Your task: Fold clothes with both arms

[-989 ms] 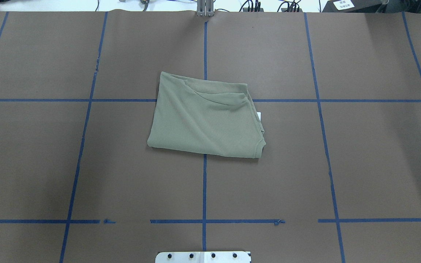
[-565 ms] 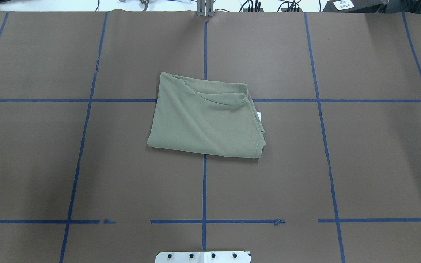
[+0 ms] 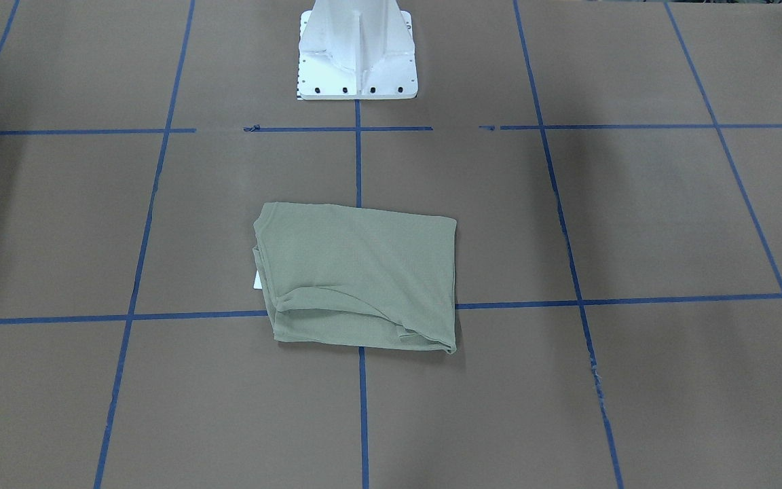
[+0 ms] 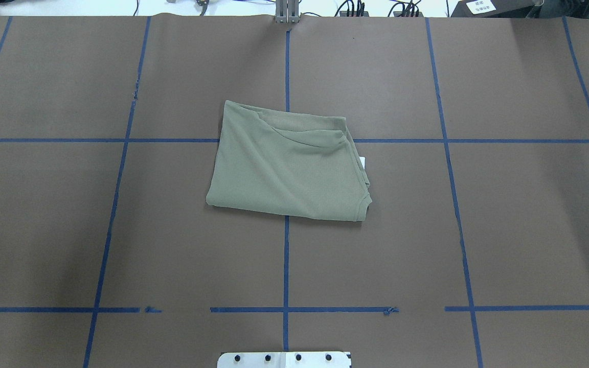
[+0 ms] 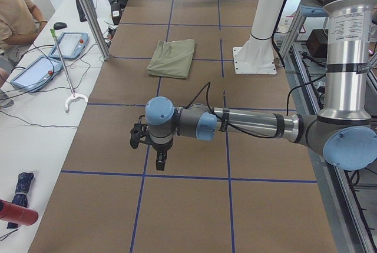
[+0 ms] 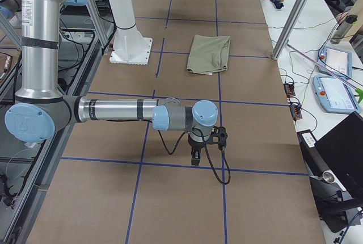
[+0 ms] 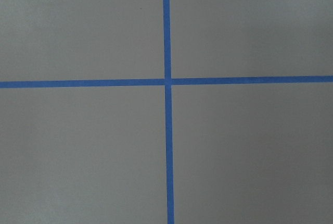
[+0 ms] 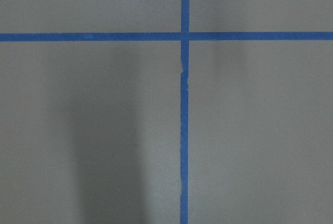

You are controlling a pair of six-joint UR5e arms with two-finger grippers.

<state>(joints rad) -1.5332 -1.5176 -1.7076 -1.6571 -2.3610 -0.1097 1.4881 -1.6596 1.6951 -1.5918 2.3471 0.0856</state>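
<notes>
At table (image 4: 504, 230) centre | shirt (image 4: 289, 168) folded, lying flat | position unchanged

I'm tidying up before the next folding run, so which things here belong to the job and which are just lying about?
For the job:
sage-green shirt, lying folded
left arm
right arm

Just lying about, on the side bench:
teach pendants
grabber stick
red bottle

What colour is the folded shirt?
The folded knit shirt is sage green, clearest in the overhead view.
</notes>
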